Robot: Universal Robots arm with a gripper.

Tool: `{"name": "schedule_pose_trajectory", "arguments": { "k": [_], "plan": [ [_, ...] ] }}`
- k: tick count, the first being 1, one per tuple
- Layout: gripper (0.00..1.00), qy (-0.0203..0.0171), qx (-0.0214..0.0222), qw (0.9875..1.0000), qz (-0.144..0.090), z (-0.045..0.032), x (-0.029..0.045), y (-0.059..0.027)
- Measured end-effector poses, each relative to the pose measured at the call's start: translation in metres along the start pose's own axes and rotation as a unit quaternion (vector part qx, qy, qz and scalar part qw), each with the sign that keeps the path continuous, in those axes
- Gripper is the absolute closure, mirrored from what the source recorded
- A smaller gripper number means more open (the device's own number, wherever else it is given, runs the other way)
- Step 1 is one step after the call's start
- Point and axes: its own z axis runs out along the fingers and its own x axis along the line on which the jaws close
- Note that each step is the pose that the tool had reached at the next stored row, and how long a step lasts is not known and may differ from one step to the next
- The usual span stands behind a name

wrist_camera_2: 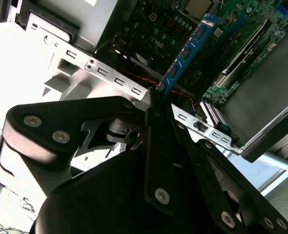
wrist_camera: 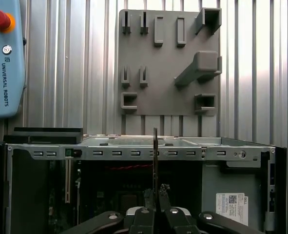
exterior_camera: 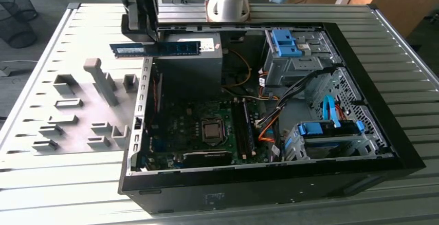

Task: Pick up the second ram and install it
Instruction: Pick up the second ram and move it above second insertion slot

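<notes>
Starting at the exterior view's left, you have the grey fixture plate (exterior_camera: 79,109) lying on the slatted table (exterior_camera: 55,184), off to that side of the gripper (exterior_camera: 151,42) and lower than it. The gripper itself is clamped on the second ram (exterior_camera: 180,47). The stick is held level, gripped near its middle, with one end reaching out past each side of the fingers. It hangs above the open case wall (exterior_camera: 143,96), apart from it.

Just below the gripper and to the exterior view's right sits the power supply (exterior_camera: 188,68). The motherboard (exterior_camera: 192,127) lies lower again, on the case floor. From here you cannot tell whether the long slots beside the processor socket already carry a stick. Further to the exterior view's right, the blue drive-bay clips (exterior_camera: 284,42) are well apart from the gripper.

In the second wrist view, the fingers (wrist_camera_2: 156,146) of the gripper (wrist_camera_2: 156,95) pinch the stick's near edge. The second ram (wrist_camera_2: 188,48) runs out from them over the motherboard (wrist_camera_2: 148,24).

In the first wrist view, the second ram (wrist_camera: 155,151) appears edge-on, as a thin dark line rising from the gripper (wrist_camera: 155,195) across the case wall (wrist_camera: 134,153). The fixture plate (wrist_camera: 168,63) lies beyond that wall, and a pendant (wrist_camera: 5,58) is off to one side.
</notes>
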Motion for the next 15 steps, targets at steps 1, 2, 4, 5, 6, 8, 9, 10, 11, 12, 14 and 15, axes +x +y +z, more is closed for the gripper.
{"name": "schedule_pose_trajectory", "arguments": {
  "k": [1, 2, 4, 5, 6, 8, 9, 10, 11, 12, 14, 15],
  "plan": [
    [0.86, 0.0, 0.0, 1.0, 0.0, 0.0, 0.0, -0.0017],
    [0.86, 0.0, 0.0, 1.0, 0.0, -0.0001, 0.0, -0.0033],
    [0.86, 0.0, 0.0, 1.0, 0.0, -0.0001, 0.0, -0.0065],
    [0.86, 0.0, 0.0, 1.0, 0.0, -0.0002, 0.0, -0.0082],
    [0.86, 0.0, 0.0, 1.0, 0.0, -0.0002, 0.0, -0.0099],
    [0.86, 0.0, -0.0001, 1.0, 0.0, -0.0003, 0.0, -0.0136],
    [0.86, 0.0, 0.0, 1.0, 0.0, -0.0003, -0.0001, -0.0155],
    [0.86, 0.0, 0.0, 1.0, 0.0, -0.0003, -0.0001, -0.0174],
    [0.86, 0.0, 0.0, 1.0, 0.0, -0.0004, -0.0001, -0.0194],
    [0.86, 0.0, 0.0, 1.0, 0.0, -0.0004, -0.0001, -0.0217],
    [0.86, 0.0001, -0.0001, 1.0, 0.0, -0.0006, -0.0001, -0.027],
    [0.86, 0.0, 0.0, 1.0, 0.0, -0.0006, -0.0001, -0.03]
  ]
}}
